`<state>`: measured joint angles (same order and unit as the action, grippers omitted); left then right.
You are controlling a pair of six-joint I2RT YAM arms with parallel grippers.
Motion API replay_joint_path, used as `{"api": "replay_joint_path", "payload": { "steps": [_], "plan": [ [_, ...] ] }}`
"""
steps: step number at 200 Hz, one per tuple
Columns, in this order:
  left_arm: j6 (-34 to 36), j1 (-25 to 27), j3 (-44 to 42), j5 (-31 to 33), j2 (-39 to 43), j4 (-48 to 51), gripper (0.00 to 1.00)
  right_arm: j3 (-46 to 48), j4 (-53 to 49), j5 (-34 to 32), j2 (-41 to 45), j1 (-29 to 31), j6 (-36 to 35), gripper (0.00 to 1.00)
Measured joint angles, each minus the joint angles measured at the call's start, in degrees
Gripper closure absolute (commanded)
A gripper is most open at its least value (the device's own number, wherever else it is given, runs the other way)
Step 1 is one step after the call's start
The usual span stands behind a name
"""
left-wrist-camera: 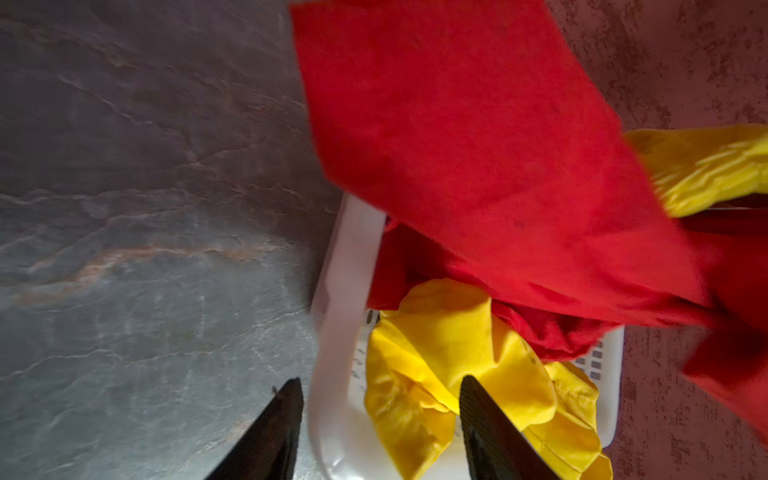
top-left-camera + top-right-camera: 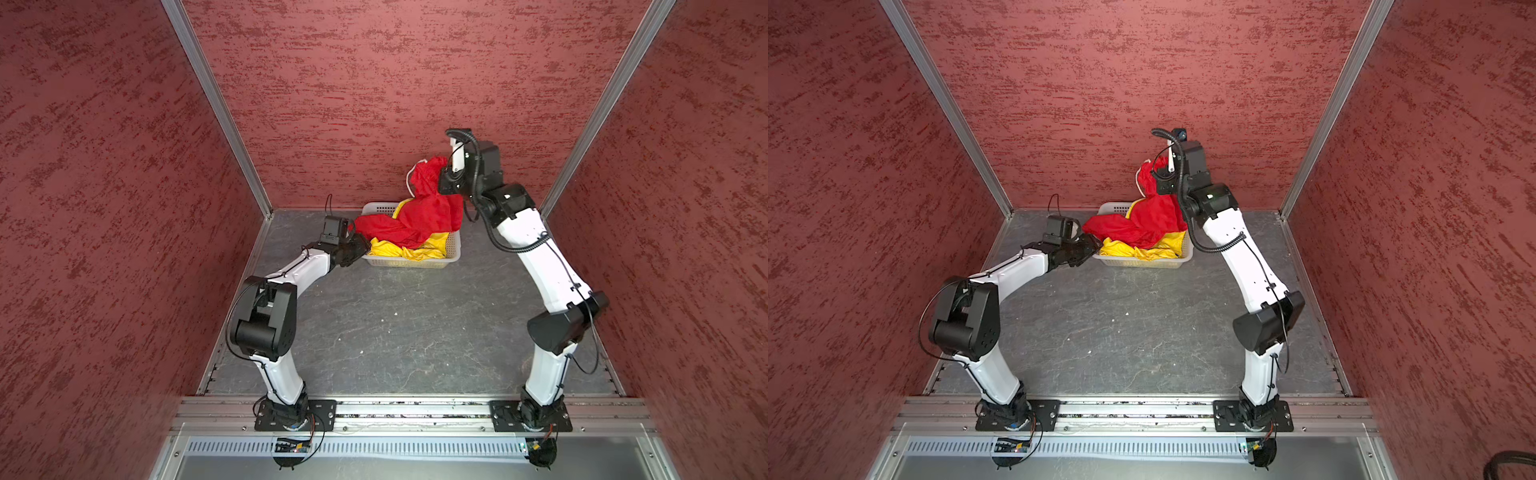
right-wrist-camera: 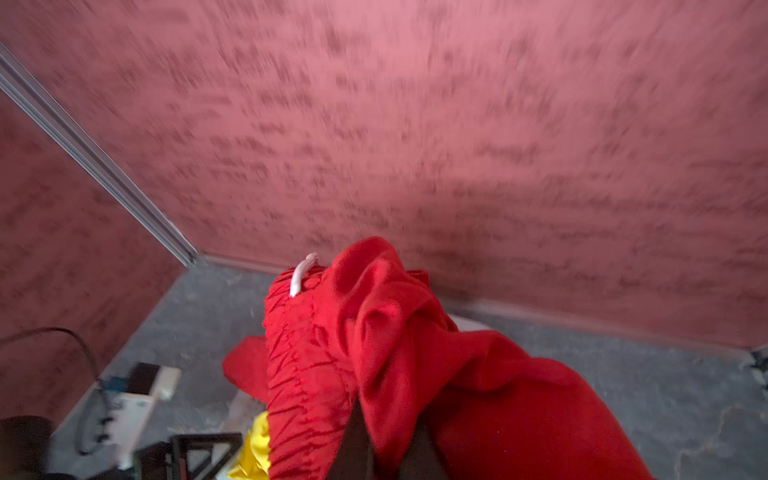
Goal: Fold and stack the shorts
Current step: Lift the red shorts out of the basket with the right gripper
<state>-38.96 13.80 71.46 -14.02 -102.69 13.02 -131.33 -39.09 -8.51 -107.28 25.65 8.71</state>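
In both top views the red shorts (image 2: 419, 212) (image 2: 1142, 224) hung from the right gripper (image 2: 446, 166) (image 2: 1158, 174), which stood high above the far end of the white basket (image 2: 409, 262) (image 2: 1142, 262). The gathered top of the cloth sat at the jaws, and the rest draped down into the basket and over its left rim. The yellow shorts (image 2: 415, 249) (image 2: 1142, 249) lay crumpled in the basket under the red cloth. The left gripper (image 2: 361, 245) (image 2: 1094, 245) was low at the basket's left near corner, just beside the trailing red edge.

In the left wrist view the left gripper (image 1: 382, 382) had its jaws spread and empty. One finger was over the grey table (image 1: 145, 208) outside the basket rim (image 1: 336, 332), and the other was over the yellow shorts (image 1: 440, 345). The red shorts (image 1: 478, 145) hung ahead of the jaws, apart from them.

In the right wrist view the right gripper (image 3: 386, 453) was pressed together on the red shorts (image 3: 374, 332), bunched cloth rising from between its dark fingers. The gathered waistband with a white cord (image 3: 301, 272) stood just past the jaws. A bit of the yellow shorts (image 3: 253, 453) showed below.
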Motion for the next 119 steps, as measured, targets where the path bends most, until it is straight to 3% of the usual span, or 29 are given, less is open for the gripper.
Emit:
{"api": "replay_joint_path", "payload": {
  "steps": [41,78,119],
  "plan": [
    [0.0,2.9,3.3,-0.6,-3.4,-0.2,0.39,-8.8,0.9,-0.4,1.2,0.0,-1.1,1.0],
    [0.0,5.9,7.7,-0.7,-7.6,0.0,0.39,-9.6,1.1,-0.3,4.6,0.0,-1.9,1.0],
    [0.0,9.7,15.2,-0.7,-13.3,0.6,0.39,-3.8,3.3,-0.8,18.3,0.0,-2.7,1.0]
  ]
}}
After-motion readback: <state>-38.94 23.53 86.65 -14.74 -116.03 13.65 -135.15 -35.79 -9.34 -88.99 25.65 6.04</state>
